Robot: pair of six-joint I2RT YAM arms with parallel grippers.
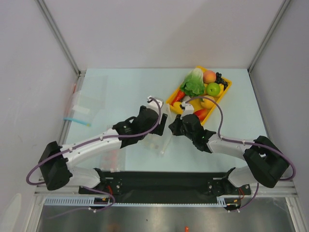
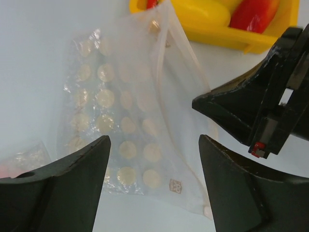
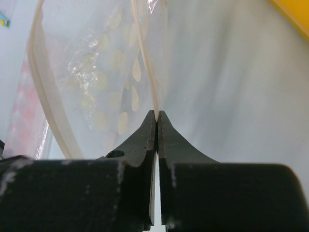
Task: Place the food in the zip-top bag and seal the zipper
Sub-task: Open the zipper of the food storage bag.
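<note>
While the right tool (image 3: 157, 115) pinches one lip of the zipper (image 3: 152, 94), lifting the mouth of the zip-top bag (image 2: 120, 111) off the tabletop (image 1: 125, 82), the left tool (image 2: 154, 142) hangs spread above it. Opening step: the food (image 1: 203, 87) lies in the yellow tray (image 1: 229, 87); the next move likely calls for grasping the bag's mouth.

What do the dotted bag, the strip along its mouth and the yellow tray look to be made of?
Bag: probably thin, soft, clear plastic film. It creases, glints and is see-through between its pale dots.
Mouth strip: thicker, matte, whitish plastic, seemingly. It stands out as an opaque raised band.
Tray: hard, glossy yellow plastic, likely moulded, with a smooth, rigid rim.
</note>
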